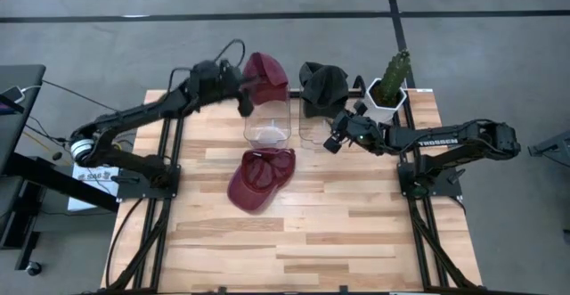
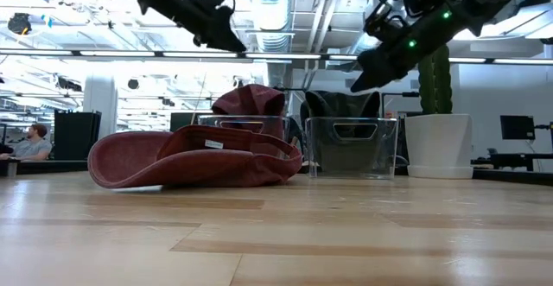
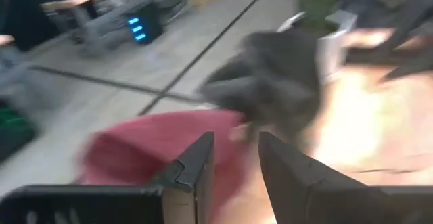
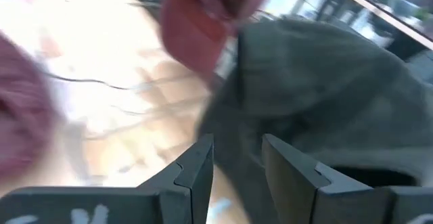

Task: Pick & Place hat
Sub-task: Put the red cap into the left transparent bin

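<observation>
Loosely slumped, a red cap [image 1: 259, 177] lies upside down near the middle of the table [image 1: 356, 233], just in front of two clear bins [image 1: 267, 121]. It looks light and soft in the crown, stiffer at the brim, so I judge the brim edge or the back strap the surest places to pinch; the fabric would fold rather than slip. A second red cap [image 1: 265, 74] sits on the left bin's far rim, and a dark cap [image 1: 322, 83] on the right bin [image 1: 313, 127].

Neither gripper holds anything. The left gripper [image 1: 242, 99] hangs above the left bin, its fingers [image 3: 196, 166] a narrow gap apart with nothing between them. The right gripper [image 1: 334, 139] hovers by the right bin, fingers [image 4: 197, 163] likewise narrowly parted and empty, the dark cap ahead of them.

A cactus [image 1: 395, 70] in a white pot [image 1: 385, 99] stands at the table's far right corner. The tabletop is pale wood planks; beyond it a grey floor and, far off in the low view, a seated person [image 2: 33, 141].
</observation>
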